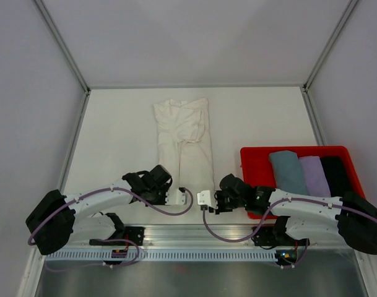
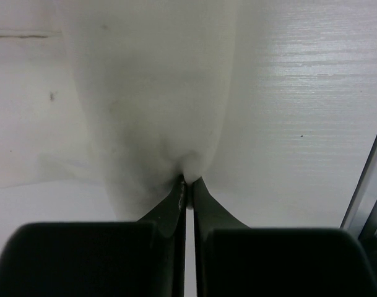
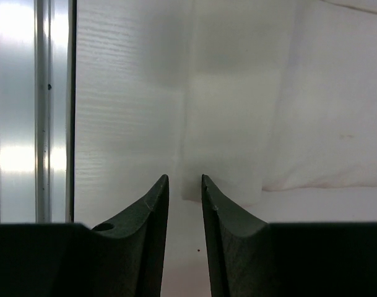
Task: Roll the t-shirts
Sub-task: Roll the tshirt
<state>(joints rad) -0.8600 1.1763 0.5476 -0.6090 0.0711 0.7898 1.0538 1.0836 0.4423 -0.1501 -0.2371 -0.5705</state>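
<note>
A cream-white t-shirt (image 1: 185,133) lies folded into a long strip down the middle of the table, collar end far and hem end near. My left gripper (image 1: 183,195) is at the strip's near left corner. In the left wrist view the gripper (image 2: 187,180) is shut, pinching a small peak of the cloth (image 2: 151,93). My right gripper (image 1: 202,198) is at the near right corner. In the right wrist view the gripper (image 3: 184,178) stands narrowly open, and a cloth corner (image 3: 238,124) lies on the table just ahead of the tips, not held.
A red bin (image 1: 250,162) stands at the right, holding rolled teal (image 1: 288,170), lilac (image 1: 314,175) and black (image 1: 337,175) garments. An aluminium rail (image 1: 194,238) runs along the near edge. Grey walls enclose the table.
</note>
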